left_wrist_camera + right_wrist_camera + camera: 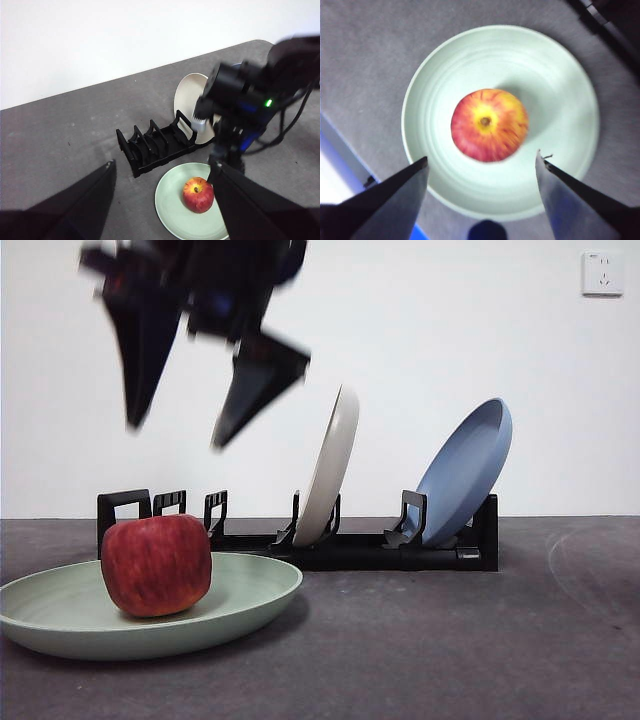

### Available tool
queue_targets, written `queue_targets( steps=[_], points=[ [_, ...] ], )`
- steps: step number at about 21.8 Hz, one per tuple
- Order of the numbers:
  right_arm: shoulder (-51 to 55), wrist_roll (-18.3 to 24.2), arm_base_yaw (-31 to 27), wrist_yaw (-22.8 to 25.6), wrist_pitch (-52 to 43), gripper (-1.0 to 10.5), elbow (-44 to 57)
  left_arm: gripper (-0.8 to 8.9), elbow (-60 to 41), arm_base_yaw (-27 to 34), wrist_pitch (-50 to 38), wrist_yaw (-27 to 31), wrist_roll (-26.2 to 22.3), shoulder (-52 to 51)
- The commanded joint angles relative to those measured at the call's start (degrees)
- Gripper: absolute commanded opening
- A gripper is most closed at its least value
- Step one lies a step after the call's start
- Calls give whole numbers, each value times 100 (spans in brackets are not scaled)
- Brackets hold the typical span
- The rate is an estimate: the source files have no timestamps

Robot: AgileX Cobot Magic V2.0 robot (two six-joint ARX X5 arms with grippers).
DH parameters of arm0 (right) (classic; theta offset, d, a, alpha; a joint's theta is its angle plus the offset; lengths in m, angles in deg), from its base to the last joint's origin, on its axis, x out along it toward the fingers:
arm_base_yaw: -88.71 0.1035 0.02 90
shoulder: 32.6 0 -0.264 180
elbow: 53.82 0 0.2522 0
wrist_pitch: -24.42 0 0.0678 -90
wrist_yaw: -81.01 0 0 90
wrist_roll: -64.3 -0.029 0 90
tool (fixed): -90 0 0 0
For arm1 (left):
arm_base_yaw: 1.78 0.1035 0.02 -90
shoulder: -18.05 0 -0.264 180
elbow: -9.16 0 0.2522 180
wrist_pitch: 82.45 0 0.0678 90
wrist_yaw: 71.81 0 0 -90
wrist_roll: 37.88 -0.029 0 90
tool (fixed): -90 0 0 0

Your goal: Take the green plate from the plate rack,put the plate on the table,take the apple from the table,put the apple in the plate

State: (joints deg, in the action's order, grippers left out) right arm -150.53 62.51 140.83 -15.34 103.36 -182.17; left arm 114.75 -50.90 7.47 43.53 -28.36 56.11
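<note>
Red streaked apple point(489, 124) sits in pale mint-green round plate point(555, 90), slightly toward 9 o'clock of centre in front view. Right gripper point(482, 162) hangs above, jaws wide, empty. Judgement: lift straight up, clear of apple.

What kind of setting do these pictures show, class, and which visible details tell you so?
Probably a robot test bench, not a kitchen: a bare dark grey table against a plain white wall, with only a plate rack, a green plate holding an apple, and the right gripper above.
</note>
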Motion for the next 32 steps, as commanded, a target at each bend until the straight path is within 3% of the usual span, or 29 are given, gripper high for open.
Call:
queue_targets(
  steps=[1, 5, 13, 16, 21, 27, 32],
  points=[
    [2, 310, -13, 214, 763, 355, -629, 315, -2, 7, -48, 20, -31, -17],
    [264, 367, -72, 688, 1375, 351, -1191, 315, -2, 4, -116, 20, -35, 61],
    [1550, 175, -201, 682, 1386, 348, -1023, 315, -2, -4, -136, 20, -267, 520],
    [2420, -13, -199, 682, 1388, 347, -625, 315, -2, -4, -313, 11, -529, 807],
    [4197, -577, -199, 691, 1388, 347, 811, 315, -2, -4, -245, -50, -551, 1034],
    [5807, -896, -199, 684, 1388, 347, 2031, 314, -2, -4, -57, -1320, -369, 1043],
    [5980, -846, -199, 754, 1386, 324, 2100, 274, -2, -4, -52, -1593, -313, 1058]
  ],
)
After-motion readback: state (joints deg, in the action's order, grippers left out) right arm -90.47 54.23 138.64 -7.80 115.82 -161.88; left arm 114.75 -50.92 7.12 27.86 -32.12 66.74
